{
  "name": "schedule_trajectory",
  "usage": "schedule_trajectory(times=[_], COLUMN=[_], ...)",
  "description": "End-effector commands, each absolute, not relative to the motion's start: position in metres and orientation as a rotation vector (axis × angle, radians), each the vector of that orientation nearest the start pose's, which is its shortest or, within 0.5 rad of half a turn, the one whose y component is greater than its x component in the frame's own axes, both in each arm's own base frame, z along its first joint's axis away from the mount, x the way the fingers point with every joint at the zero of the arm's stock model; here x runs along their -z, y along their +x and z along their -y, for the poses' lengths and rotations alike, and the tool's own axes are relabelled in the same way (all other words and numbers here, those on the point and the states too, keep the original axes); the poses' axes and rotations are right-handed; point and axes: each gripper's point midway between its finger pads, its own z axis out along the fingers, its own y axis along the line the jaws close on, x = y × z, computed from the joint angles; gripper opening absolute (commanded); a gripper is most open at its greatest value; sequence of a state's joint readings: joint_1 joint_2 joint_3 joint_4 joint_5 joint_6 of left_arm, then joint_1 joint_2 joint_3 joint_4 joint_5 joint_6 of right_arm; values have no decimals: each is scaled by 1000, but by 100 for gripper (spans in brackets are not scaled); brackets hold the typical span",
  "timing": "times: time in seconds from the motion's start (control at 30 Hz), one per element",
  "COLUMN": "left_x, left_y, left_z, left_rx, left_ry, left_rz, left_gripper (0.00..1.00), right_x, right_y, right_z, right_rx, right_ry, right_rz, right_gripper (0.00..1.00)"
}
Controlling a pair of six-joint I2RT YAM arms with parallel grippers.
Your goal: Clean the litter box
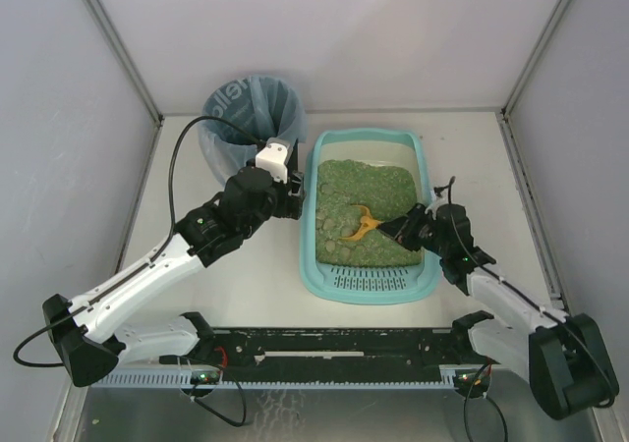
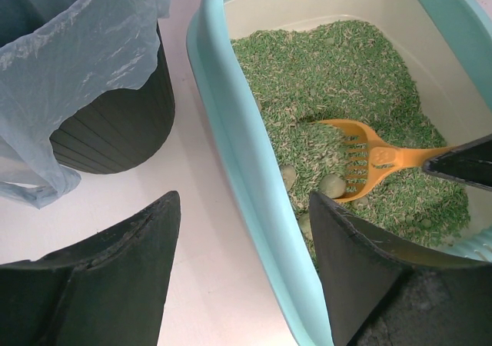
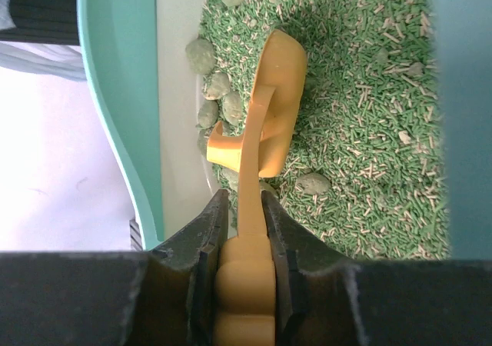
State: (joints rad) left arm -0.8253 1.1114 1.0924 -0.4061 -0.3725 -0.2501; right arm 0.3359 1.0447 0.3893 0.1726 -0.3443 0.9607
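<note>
The right hand [image 3: 244, 204] gripped the orange scoop [image 2: 370, 158] inside the litter box [image 1: 313, 265]; the left hand [image 2: 244, 201] hung open over its rim facing the worktop's [image 1: 246, 285] back edge.

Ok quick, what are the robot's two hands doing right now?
Left gripper: open, holding nothing.
Right gripper: closed on the handle of the orange scoop.

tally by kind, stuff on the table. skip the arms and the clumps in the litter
litter box: 1
bin: 1
scoop: 1
total: 3
</note>
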Motion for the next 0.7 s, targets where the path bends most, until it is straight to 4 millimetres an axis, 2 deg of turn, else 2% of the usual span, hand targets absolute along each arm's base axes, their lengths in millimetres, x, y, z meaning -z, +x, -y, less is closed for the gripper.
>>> schedule_trajectory(times=[0.0,0.13,0.4,0.5,0.6,0.67], left_x=[-292,-292,-292,-294,-295,-295], left_y=[283,282,282,282,281,282], left_z=[219,220,220,218,217,217], left_rx=[345,350,352,352,354,353], left_ry=[303,305,304,296,290,290], left_rz=[-1887,-1888,-1889,-1879,-1871,-1873], left_gripper=[72,72,72,72,72,72], right_x=[-166,-178,-195,-198,-212,-216], right_y=[268,268,261,265,259,259], right_z=[-181,-167,-151,-135,-152,-150], right_rx=[-1264,-1310,-1347,-1366,-1464,-1499], right_ry=[446,481,437,522,419,406], right_rz=[-1951,-1871,-1788,-1723,-1730,-1714], right_gripper=[0,0,0,0,0,0])
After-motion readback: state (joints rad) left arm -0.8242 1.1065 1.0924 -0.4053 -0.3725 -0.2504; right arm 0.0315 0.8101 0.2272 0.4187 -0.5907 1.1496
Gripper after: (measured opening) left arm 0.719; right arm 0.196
